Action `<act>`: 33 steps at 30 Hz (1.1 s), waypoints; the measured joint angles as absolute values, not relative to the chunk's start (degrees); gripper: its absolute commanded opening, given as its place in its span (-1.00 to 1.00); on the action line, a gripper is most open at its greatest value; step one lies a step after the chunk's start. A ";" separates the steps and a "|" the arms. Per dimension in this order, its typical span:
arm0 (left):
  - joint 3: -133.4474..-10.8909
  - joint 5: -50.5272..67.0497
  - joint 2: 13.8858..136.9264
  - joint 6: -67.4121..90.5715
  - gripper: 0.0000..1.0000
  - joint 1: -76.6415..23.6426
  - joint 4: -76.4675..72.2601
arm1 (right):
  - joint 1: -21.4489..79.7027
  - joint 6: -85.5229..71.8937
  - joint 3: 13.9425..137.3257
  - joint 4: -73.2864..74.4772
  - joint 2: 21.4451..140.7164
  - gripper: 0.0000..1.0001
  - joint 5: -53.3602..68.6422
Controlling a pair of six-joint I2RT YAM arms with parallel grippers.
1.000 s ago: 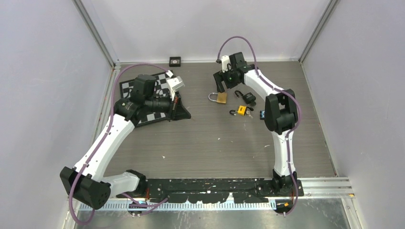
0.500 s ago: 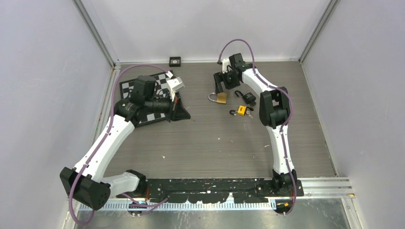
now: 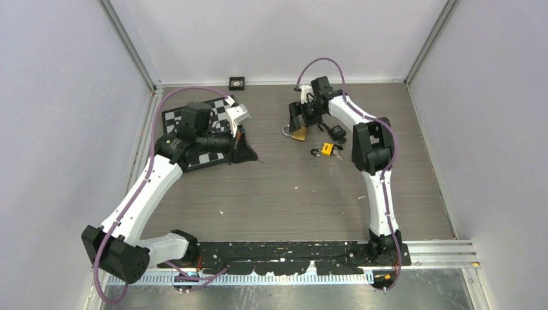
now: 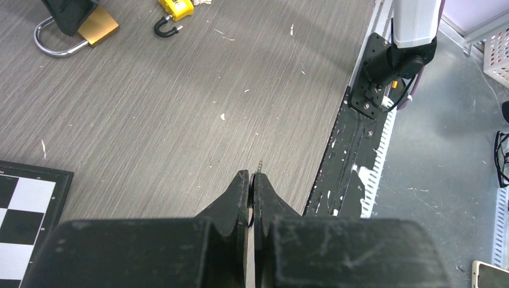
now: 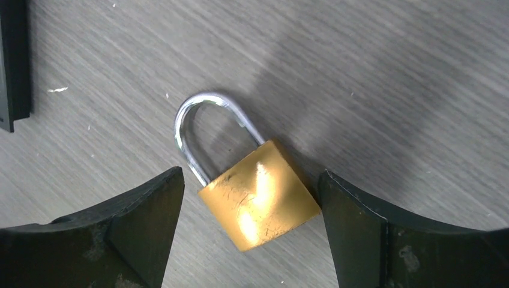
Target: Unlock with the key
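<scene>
The right hand point(image 5: 251, 183) is spread wide, a brass padlock point(image 5: 259, 203) lying on the bench point(image 5: 390, 90) between its fingers. The left hand point(image 4: 251, 180) is pressed together, pinching a thin key point(image 4: 259, 165) at its tips.

The left arm's fingers point(image 4: 237, 203) are pressed together, while the right arm's fingers point(image 5: 144, 225) stand wide apart.

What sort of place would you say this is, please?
Most likely a robotics lab test cell: plain walls close in the table, a checkerboard calibration board lies on it, and two robot arms are bolted to its near edge.
</scene>
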State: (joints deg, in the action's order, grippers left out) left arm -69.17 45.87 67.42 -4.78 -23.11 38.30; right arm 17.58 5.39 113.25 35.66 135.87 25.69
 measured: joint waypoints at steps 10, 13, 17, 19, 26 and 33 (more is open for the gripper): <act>-69.04 45.32 67.53 -5.26 -1.00 -23.11 37.85 | 20.64 4.32 93.67 32.18 123.87 0.72 27.73; -68.18 44.99 66.59 -5.45 -1.00 -23.11 37.50 | 23.77 4.43 89.86 33.06 121.12 0.72 27.75; -67.09 44.95 65.30 -5.91 -1.00 -23.11 37.26 | 26.87 5.52 89.41 33.69 119.83 0.72 26.35; -66.65 44.95 64.69 -6.22 -1.00 -23.11 37.08 | 26.96 6.50 89.52 33.78 119.17 0.72 24.29; -66.00 44.60 63.70 -6.50 -1.00 -23.11 36.84 | 25.26 10.94 94.63 34.22 118.96 0.74 15.07; -65.45 44.47 63.51 -6.55 -1.00 -23.11 36.64 | 25.06 12.99 101.36 33.39 121.47 0.74 8.97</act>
State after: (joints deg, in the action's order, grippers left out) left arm -65.45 44.47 63.51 -6.55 -23.11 36.64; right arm 25.06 12.99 101.36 33.39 121.47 8.97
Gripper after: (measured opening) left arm 0.022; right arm 0.870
